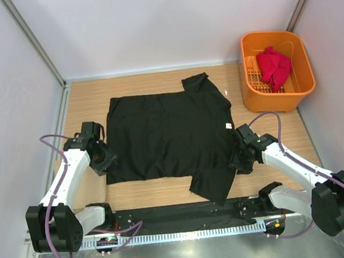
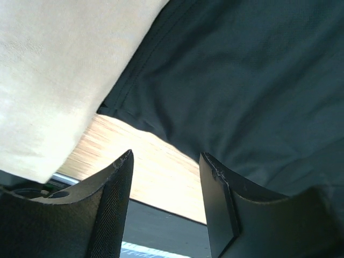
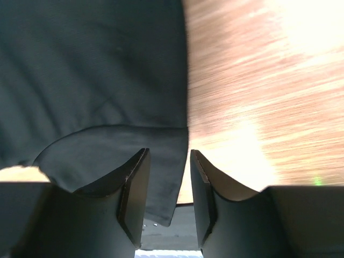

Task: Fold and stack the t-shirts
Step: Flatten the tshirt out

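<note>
On the table [image 1: 84, 101], the black t-shirt [image 1: 172, 135] is flanked by the left gripper [image 2: 166, 161], parted over bare wood, and the right gripper [image 3: 169, 155], parted astride its edge.

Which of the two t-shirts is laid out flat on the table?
The black t-shirt, spread wide open; the red t-shirt lies crumpled in the orange basket.

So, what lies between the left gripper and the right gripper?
The black t-shirt, spread flat, from left gripper to right gripper; the top view shows it.
</note>
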Available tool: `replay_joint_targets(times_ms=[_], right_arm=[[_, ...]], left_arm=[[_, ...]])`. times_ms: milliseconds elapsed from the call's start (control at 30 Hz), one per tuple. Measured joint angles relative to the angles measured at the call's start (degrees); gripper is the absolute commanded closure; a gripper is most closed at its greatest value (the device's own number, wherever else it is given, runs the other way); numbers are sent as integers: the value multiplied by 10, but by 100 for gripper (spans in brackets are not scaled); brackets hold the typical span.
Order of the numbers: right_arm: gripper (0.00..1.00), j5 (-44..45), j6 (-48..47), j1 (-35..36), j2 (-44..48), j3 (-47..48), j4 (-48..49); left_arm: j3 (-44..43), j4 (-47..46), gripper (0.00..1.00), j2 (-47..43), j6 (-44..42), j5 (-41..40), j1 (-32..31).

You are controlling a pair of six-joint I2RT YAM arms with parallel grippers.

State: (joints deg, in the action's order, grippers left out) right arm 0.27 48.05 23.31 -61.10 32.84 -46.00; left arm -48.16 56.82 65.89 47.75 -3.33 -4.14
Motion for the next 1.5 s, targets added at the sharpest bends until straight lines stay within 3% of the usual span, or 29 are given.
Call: replay_joint_targets(times_ms=[167,600,767,933,1033,1233,1333,1500], right_arm=[[63,19,27,0,-6,-7,8],[61,33,42,-2,-38,-26,62],[77,38,51,-7,-30,-33,64],[78,71,54,-42,-26,-33,54],[74,93,39,-86,-20,-30,42],[47,105,-5,-139,-20,-16,30],[45,96,-21,-140,-20,-8,24],[44,83,-33,-141,-20,14,12]], left_arm=[[18,-4,46,-1,38,1,2],[22,-2,41,-3,47,-5,5],[8,-3,41,3,43,-10,5],[6,-11,42,28,43,-6,5],[12,-21,43,41,45,-1,5],[77,-35,54,33,76,12,5],[111,-36,60,19,94,26,5],[161,-30,59,-10,128,34,5]])
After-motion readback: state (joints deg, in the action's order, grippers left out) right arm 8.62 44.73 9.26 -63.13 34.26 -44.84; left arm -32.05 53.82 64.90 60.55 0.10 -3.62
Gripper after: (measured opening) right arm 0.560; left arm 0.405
